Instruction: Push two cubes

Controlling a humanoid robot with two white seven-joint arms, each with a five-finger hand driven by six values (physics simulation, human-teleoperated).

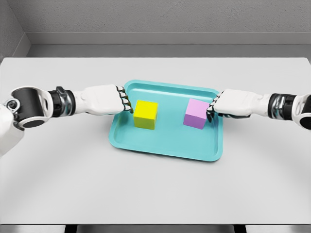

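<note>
Cubes sit apart in tray (160,148): yellow (145,114) at 9 o'clock, pink (196,113) at 3. Curled, empty left hand (104,100) and right hand (232,103) flank them.

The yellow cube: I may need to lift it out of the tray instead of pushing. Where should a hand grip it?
Probably from above, pinching the left and right faces of the yellow cube. It sits flat in the teal tray, top clear, with the curled left hand beside it.

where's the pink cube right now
In the head view, the pink cube sits in the right half of the teal tray, with the right robot hand against its right side.
</note>
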